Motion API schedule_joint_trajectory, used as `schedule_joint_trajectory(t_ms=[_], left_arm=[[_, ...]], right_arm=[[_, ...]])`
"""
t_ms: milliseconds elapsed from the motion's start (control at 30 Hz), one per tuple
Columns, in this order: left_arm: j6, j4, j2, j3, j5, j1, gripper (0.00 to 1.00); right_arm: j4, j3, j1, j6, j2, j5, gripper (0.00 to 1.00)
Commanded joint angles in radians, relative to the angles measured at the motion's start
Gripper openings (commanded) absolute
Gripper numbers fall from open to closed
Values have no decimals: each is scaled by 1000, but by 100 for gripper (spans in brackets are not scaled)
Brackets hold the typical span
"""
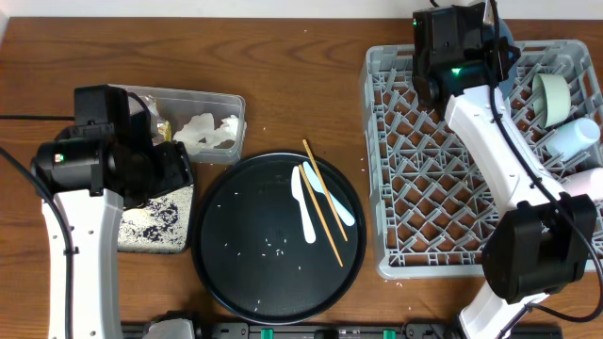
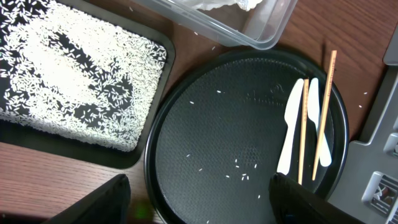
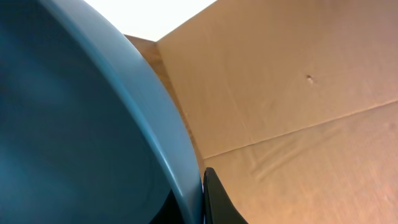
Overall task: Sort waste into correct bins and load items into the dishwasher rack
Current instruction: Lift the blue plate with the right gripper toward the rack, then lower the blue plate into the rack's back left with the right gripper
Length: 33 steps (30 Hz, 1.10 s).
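Observation:
My right gripper is shut on the rim of the dark-blue dish, holding it over the far edge of the light-grey dishwasher rack. One black fingertip presses against the rim. My left gripper hangs open and empty above the left edge of the round black tray. Two white knives and thin chopsticks lie on that tray's right side among a few rice grains. The flat black tray holds a bed of rice. The clear tub holds crumpled napkins.
A pale-green bowl and a white cup lie in the rack's right side. The left arm's body covers part of the flat tray and the tub. Brown cardboard fills the background of the right wrist view.

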Motion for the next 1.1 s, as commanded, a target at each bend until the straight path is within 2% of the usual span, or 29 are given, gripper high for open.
schedule_joint_trajectory(t_ms=[0, 733, 1067], left_arm=[[2, -7, 2, 13, -16, 5, 73], [2, -8, 2, 13, -16, 4, 73], [-2, -14, 2, 13, -16, 4, 73]], right_arm=[[27, 2, 11, -23, 6, 103, 1], [18, 2, 122, -56, 33, 104, 1], [-88, 2, 123, 53, 47, 63, 1]])
